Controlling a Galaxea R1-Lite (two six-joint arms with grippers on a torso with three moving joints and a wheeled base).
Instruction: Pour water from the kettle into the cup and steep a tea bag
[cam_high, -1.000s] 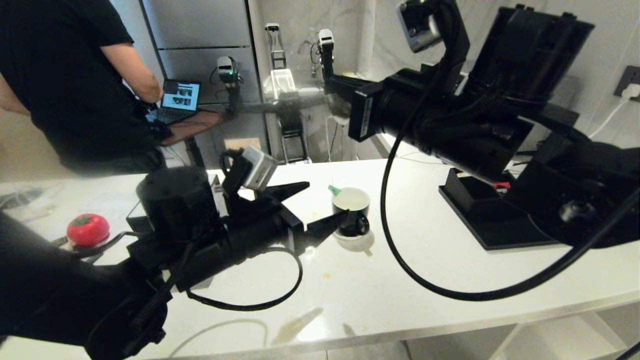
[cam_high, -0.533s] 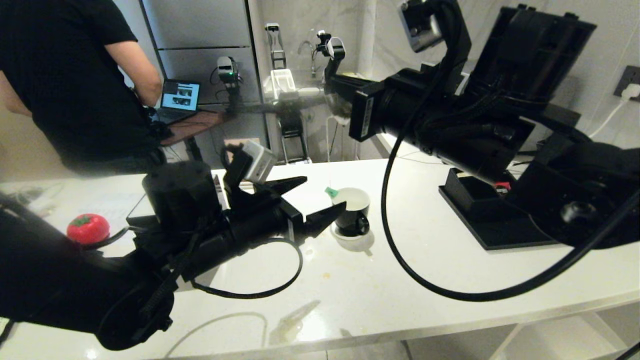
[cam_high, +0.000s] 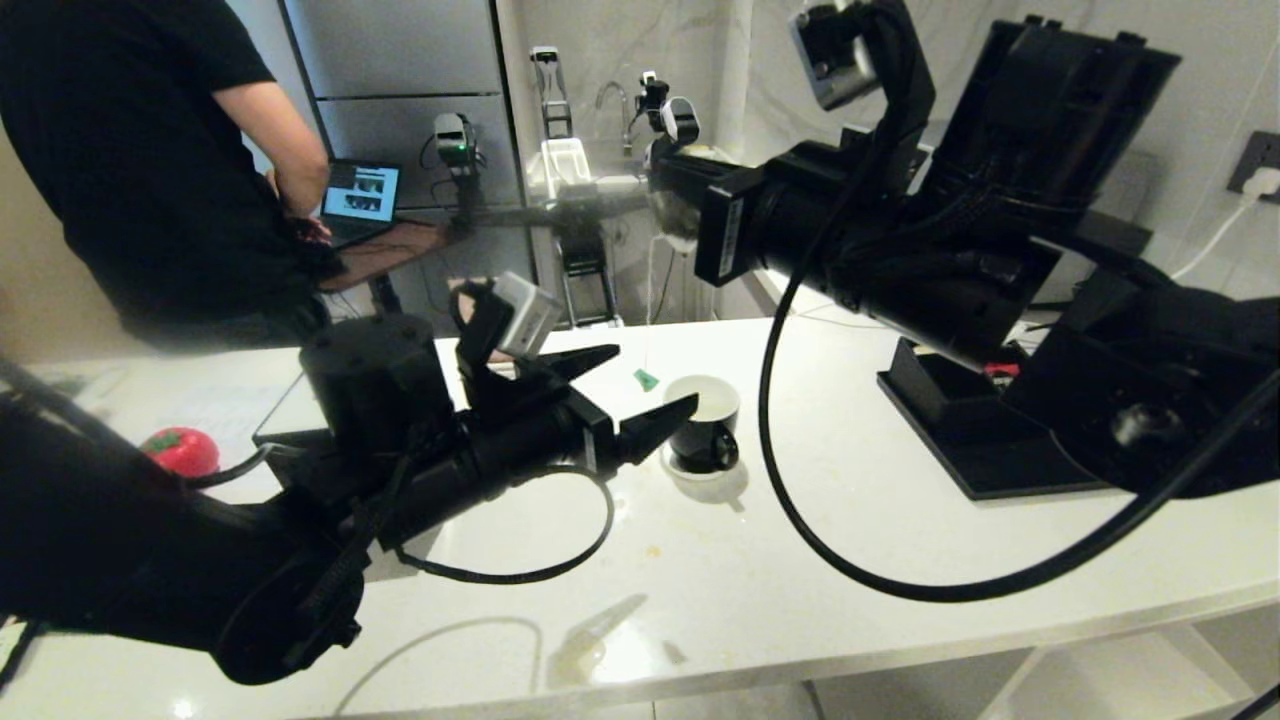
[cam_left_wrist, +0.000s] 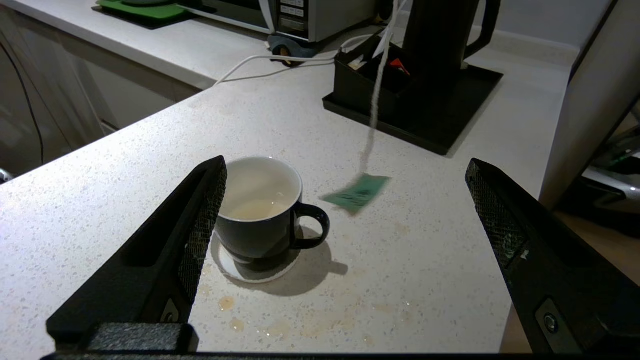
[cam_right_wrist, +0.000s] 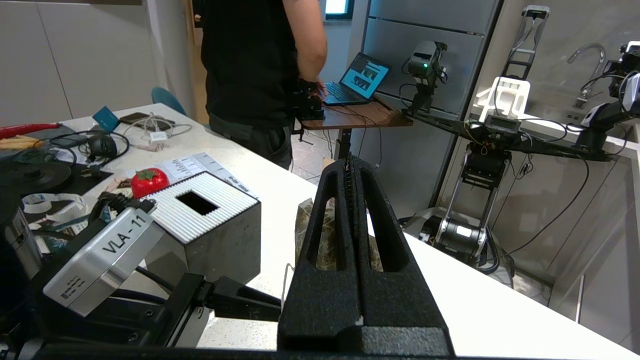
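Observation:
The cup (cam_high: 705, 420) (cam_left_wrist: 260, 210), a black mug with a white inside and pale liquid in it, stands on a white coaster. My left gripper (cam_high: 650, 380) (cam_left_wrist: 345, 162) is open just beside it, one finger (cam_left_wrist: 200, 225) close to the cup's wall. My right gripper (cam_high: 665, 165) (cam_right_wrist: 352, 162) is high above the counter, shut on the tea bag (cam_right_wrist: 307, 230). The bag's string hangs down to a green tag (cam_high: 645, 380) (cam_left_wrist: 356, 194) dangling beside the cup, between my left fingers. The kettle (cam_left_wrist: 440, 35) stands on a black tray (cam_left_wrist: 425, 135).
A black cube box with a white slotted top (cam_right_wrist: 200, 205) and a red tomato-shaped object (cam_high: 180, 450) lie behind my left arm. Small spill drops (cam_left_wrist: 227, 302) dot the counter near the cup. A person (cam_high: 150, 150) stands at a laptop beyond the counter.
My left gripper has moved forward and slightly up, closer to the cup. The green tag has swung from the cup's rim to just off its side.

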